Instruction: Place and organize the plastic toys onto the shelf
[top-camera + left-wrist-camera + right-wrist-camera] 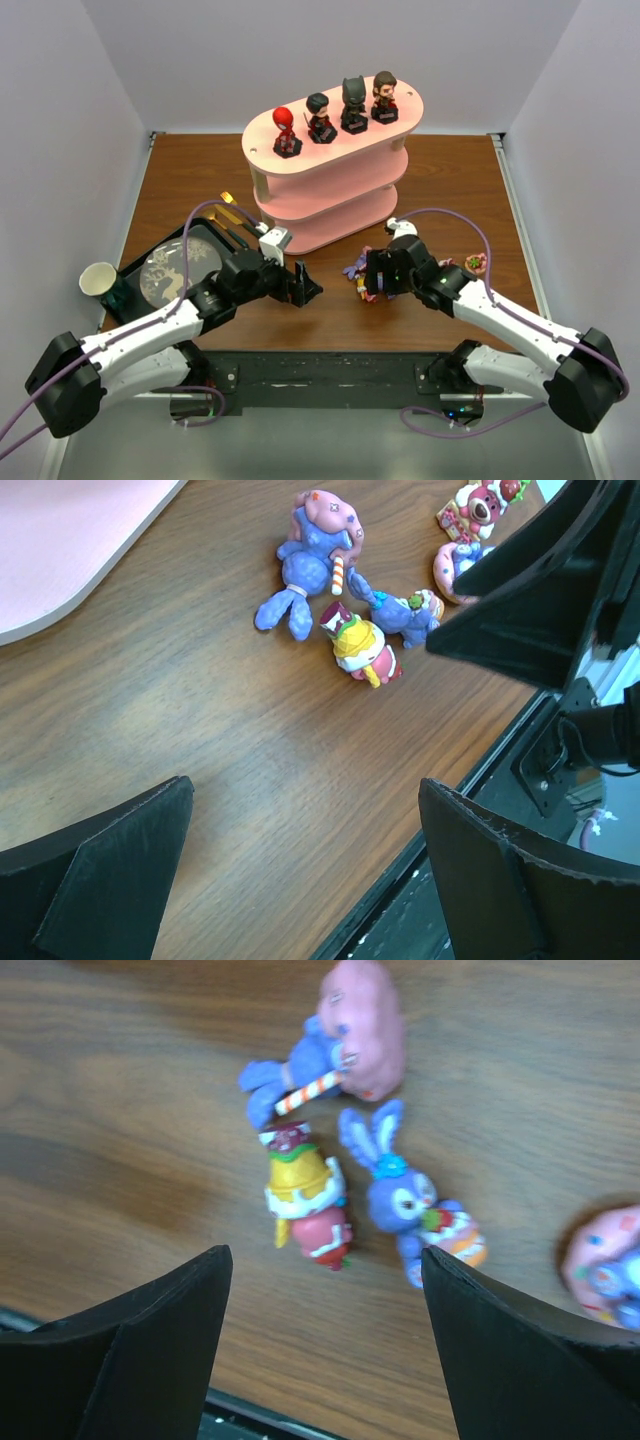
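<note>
Right gripper (322, 1255) hangs wide open and empty over the small toys (305, 1200) at centre frame: four big-headed figures (335, 108) stand atop the shelf (330, 195), upper middle, and perhaps five blurry little ones lie unshelved on the table (200, 170).

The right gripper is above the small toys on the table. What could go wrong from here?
1. The yellow-and-red toy and the blue rabbit lie nearly touching under the open right gripper; it may catch both or knock one away.
2. They lie near the front edge of the table; a pushed toy could fall off.
3. The left gripper hangs close by, so the arms might collide.
</note>
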You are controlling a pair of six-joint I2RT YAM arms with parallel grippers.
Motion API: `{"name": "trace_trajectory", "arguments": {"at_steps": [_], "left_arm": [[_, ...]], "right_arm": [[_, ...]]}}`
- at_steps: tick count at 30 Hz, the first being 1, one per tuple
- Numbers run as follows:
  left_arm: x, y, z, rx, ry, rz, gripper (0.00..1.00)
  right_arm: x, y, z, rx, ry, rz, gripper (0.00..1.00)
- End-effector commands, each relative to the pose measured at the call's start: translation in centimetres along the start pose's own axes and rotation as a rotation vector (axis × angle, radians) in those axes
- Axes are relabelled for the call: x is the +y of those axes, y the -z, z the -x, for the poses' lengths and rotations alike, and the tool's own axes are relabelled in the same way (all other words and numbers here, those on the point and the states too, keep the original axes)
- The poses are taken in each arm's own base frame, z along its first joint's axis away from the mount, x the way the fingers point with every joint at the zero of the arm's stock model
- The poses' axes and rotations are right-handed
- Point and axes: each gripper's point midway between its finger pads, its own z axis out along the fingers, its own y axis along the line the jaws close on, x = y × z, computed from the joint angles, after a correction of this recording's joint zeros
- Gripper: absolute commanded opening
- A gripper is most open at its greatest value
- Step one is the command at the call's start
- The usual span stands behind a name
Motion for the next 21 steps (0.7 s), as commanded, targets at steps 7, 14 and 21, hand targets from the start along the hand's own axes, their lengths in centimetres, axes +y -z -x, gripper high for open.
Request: {"name": "trace_trajectory", "arguments": {"at_steps": [7,14,21], "left_arm": [[-0.8,-0.4,1.8,-0.062,-0.007,-0.018,1.00],[-1.0,-1.2,1.5,-0.028,-0.031,-0.028,1.00],[-1.1,-1.2,1.3,-0.021,-0.029,-0.035,1.00]], "right_arm": [[2.0,-1.3,-3.0,0.065,-0.043,0.141,0.68],[1.1,-1.9,-4.7,0.053,-0.118,0.131,0.61],[1.1,-2.9,-5.5,0.029,-0.203,0.201,0.53]]}}
